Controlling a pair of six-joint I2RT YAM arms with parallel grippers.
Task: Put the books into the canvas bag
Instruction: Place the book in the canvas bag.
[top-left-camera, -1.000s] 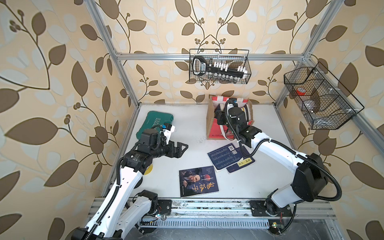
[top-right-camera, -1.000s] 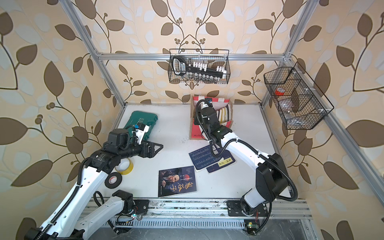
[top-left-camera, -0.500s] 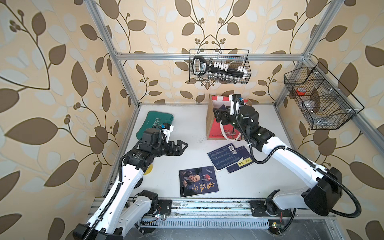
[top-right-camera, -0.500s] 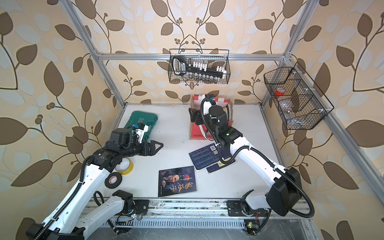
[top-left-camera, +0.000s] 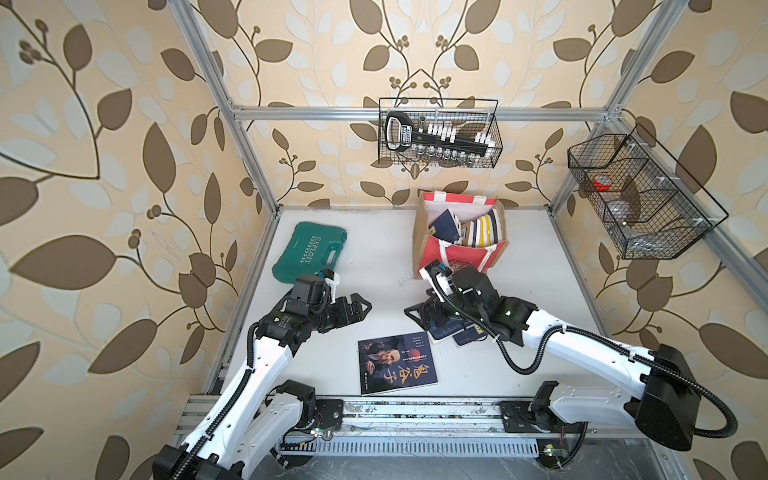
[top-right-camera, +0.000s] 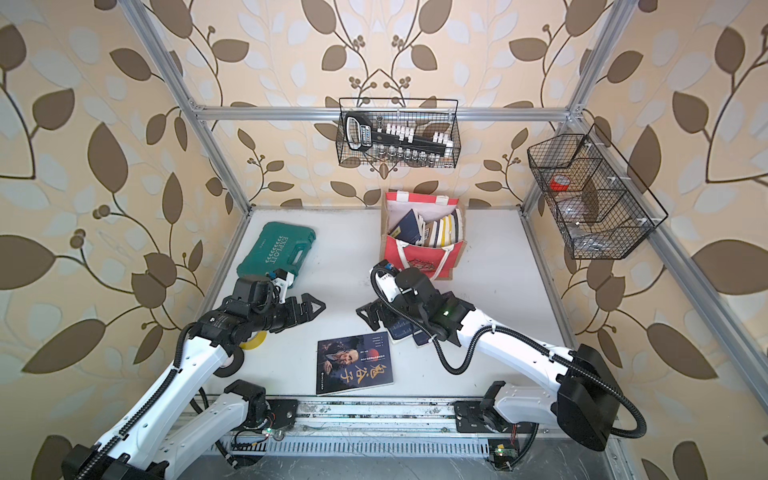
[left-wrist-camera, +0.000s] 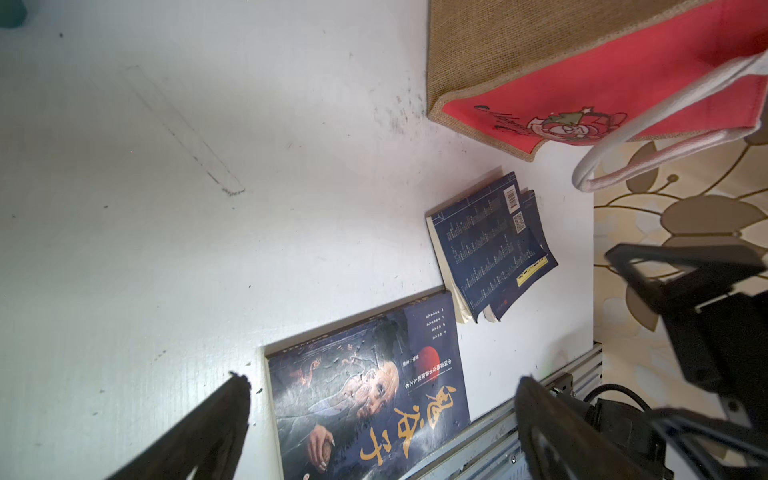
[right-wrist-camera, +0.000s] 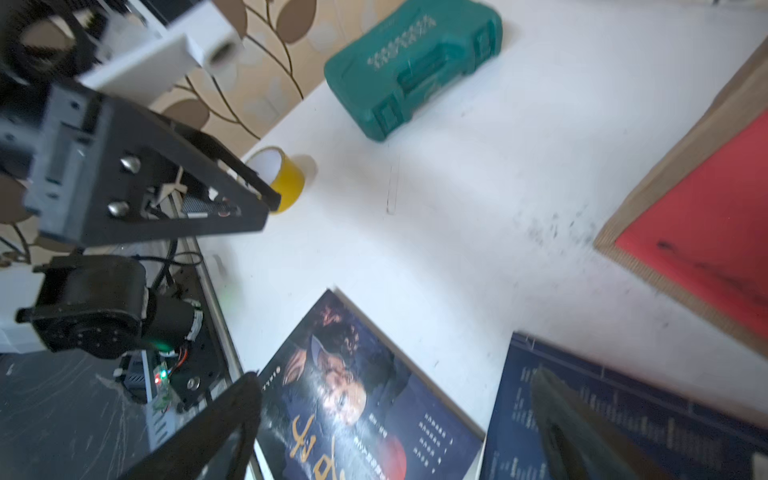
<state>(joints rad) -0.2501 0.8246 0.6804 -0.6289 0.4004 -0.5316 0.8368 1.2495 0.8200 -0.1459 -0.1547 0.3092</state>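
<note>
The canvas bag (top-left-camera: 469, 257) stands at the back with its red panel facing front, and several books (top-left-camera: 482, 230) stand inside it. A dark book with gold Chinese characters (top-left-camera: 397, 363) lies flat near the front edge. Two navy books (left-wrist-camera: 490, 253) lie stacked beside it, in front of the bag. My right gripper (top-left-camera: 419, 316) hangs open and empty well above the navy books (right-wrist-camera: 623, 415). My left gripper (top-left-camera: 357, 309) is open and empty above the table, left of the dark book (left-wrist-camera: 365, 395).
A green tool case (top-left-camera: 309, 253) lies at the back left. A yellow tape roll (top-right-camera: 253, 338) and a black one (top-right-camera: 228, 365) sit under my left arm. Wire baskets hang on the back wall (top-left-camera: 438, 139) and right wall (top-left-camera: 640, 199).
My right arm has pulled back from the bag's mouth and come down over the navy books, and its jaws have opened wide. The left arm has also come down, still open.
</note>
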